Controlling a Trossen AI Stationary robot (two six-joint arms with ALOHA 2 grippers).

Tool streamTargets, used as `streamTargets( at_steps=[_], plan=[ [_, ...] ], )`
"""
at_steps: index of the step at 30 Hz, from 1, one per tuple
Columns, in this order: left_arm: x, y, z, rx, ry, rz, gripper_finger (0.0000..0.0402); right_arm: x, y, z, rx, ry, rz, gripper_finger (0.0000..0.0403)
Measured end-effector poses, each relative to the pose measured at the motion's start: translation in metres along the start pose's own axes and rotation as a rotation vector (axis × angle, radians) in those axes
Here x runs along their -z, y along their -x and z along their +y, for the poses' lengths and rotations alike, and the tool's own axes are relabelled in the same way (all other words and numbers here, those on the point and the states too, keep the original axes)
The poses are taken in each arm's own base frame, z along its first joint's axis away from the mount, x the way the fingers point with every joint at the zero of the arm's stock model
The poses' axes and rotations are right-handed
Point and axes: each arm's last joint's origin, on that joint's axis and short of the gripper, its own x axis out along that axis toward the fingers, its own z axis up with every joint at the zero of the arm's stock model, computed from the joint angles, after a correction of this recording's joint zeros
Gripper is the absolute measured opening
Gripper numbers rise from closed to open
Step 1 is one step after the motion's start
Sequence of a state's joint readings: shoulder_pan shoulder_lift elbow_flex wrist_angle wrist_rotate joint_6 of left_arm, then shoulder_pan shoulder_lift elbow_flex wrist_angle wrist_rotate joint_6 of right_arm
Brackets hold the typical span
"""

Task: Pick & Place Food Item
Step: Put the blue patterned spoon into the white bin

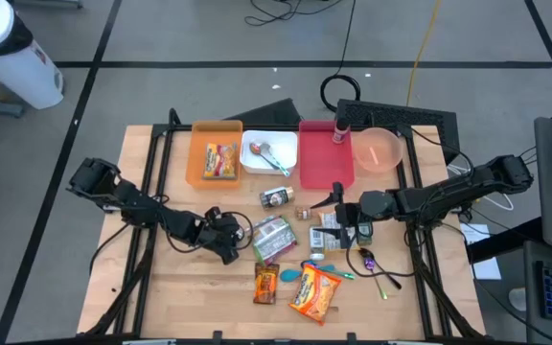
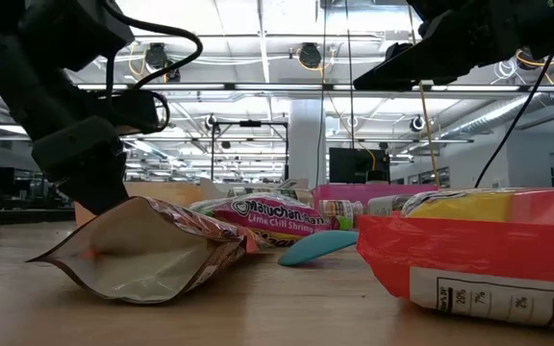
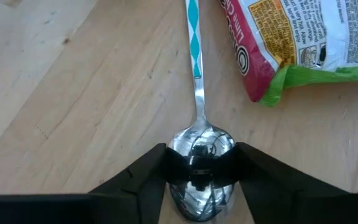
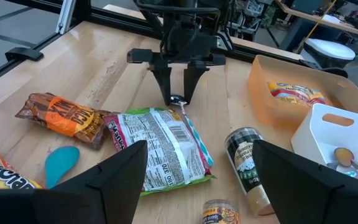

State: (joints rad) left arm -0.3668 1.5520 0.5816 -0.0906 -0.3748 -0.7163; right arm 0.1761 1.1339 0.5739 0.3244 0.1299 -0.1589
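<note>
A metal spoon (image 3: pixel 196 74) with a teal-and-white handle lies on the wooden table beside a green-and-white noodle packet (image 1: pixel 274 238). My left gripper (image 1: pixel 230 241) stands over the spoon's bowl, left of the packet, and is shut on it; it also shows in the right wrist view (image 4: pixel 178 96). My right gripper (image 1: pixel 338 209) hovers partly open and empty above the table, in front of the red bin (image 1: pixel 326 153). My left gripper pinches the spoon's bowl (image 3: pixel 201 146) between its two fingers (image 3: pixel 157 171), one on each side edge. The fingers come from above, pointing down, across the spoon. The handle (image 4: pixel 189 127) reaches away along the packet's edge, on the table as far as shows.
At the far edge stand an orange bin (image 1: pixel 214 153), a white bin (image 1: pixel 266 153), the red bin and a pink bowl (image 1: pixel 379 150). A spice jar (image 1: pixel 276 197), a brown snack bar (image 1: pixel 266 283), an orange chip bag (image 1: pixel 314 292) and small items lie mid-table.
</note>
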Motion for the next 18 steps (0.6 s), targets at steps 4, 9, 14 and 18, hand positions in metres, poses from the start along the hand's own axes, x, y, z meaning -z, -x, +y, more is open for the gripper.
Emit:
streamTargets(
  at_steps=[4, 9, 14, 18],
  plan=[
    [0.001, 0.000, 0.001, -0.010, -0.010, 0.011, 0.0165, 0.000, 0.000, 0.000, 0.000, 0.001, 0.000, 0.0281],
    [0.004, 0.001, 0.004, -0.030, -0.011, 0.046, 0.0168, 0.000, 0.000, 0.000, 0.000, 0.003, 0.000, 0.0281],
    [0.005, 0.007, 0.008, -0.052, -0.007, 0.080, 0.0179, 0.000, 0.000, 0.000, 0.000, 0.003, 0.000, 0.0281],
    [0.005, 0.017, 0.014, -0.067, -0.011, 0.096, 0.0166, 0.000, 0.000, 0.000, 0.001, 0.002, -0.003, 0.0281]
  ],
)
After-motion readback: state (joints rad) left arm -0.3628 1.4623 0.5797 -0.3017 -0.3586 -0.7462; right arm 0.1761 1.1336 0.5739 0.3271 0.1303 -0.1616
